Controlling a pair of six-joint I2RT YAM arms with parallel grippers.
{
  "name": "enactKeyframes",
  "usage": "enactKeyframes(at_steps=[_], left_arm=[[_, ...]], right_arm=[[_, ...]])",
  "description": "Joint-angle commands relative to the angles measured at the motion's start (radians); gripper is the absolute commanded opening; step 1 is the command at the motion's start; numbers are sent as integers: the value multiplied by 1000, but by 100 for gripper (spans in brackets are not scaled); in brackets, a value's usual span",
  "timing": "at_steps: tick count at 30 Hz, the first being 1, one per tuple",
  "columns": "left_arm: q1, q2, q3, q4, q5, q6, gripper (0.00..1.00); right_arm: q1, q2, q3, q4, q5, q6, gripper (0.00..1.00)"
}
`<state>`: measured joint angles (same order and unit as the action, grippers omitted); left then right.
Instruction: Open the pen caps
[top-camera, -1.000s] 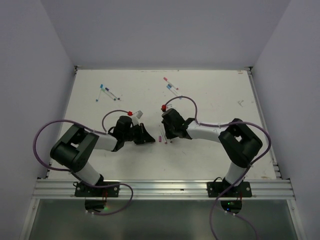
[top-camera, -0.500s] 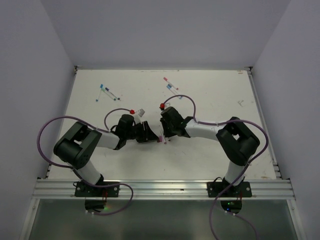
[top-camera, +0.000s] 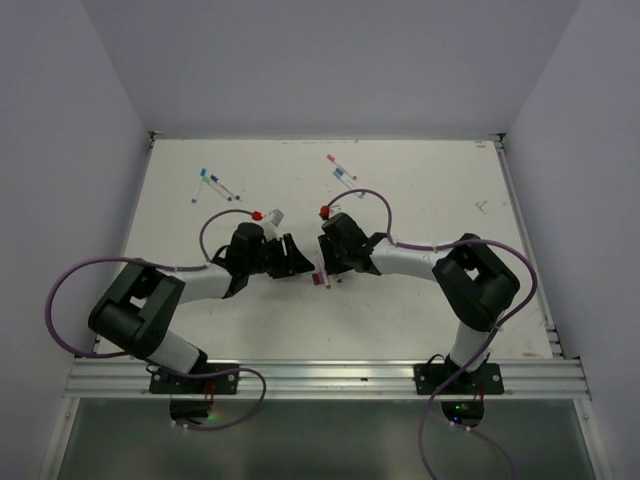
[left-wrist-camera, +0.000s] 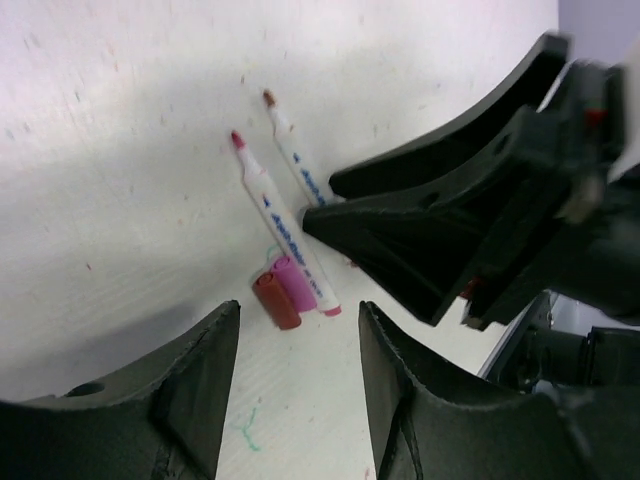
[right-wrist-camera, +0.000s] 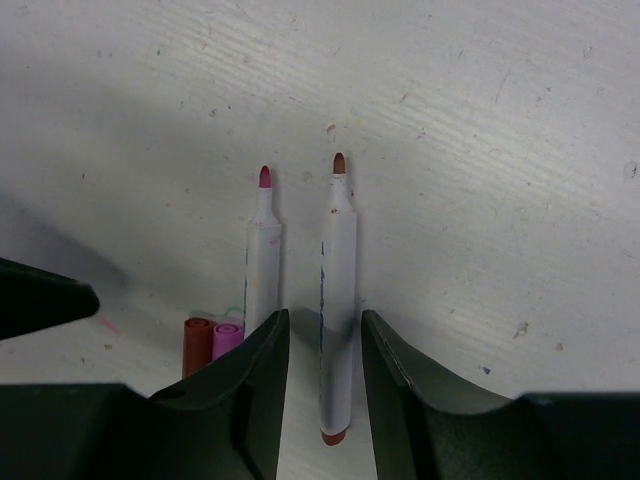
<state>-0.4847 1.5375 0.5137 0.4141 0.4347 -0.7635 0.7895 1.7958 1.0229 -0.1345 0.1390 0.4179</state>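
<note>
White bench (top-camera: 420, 190) is carrying both caps (left-wrist-camera: 290, 288), already off; left tool (left-wrist-camera: 298, 330) is gaping empty; right tool (right-wrist-camera: 324, 320) is loosely straddling a pen (right-wrist-camera: 337, 260), just released.

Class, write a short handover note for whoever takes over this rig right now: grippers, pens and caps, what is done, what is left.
Left gripper: open, empty, just short of the maroon cap and pink cap.
Right gripper: open, straddling the brown-tipped pen, not clamped.
Pink-tipped pen lies alongside, both caps beside it.
Done: both these pens are uncapped.
Left: the far pens, too small to tell whether capped.
</note>
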Motion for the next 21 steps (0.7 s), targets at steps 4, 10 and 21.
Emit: enactKeyframes(at_steps=[4,10,21], left_arm=[[162,-100,140,-142,-27,90,57],[277,-82,233,-160,-11,93,59],[350,9,263,-3,-39,38,61]], right_arm=[[-78,-20,152,-62,31,-45,40],[-225,106,437,-145,-21,-152,42],[-397,497,1029,-320,-41,-404,41]])
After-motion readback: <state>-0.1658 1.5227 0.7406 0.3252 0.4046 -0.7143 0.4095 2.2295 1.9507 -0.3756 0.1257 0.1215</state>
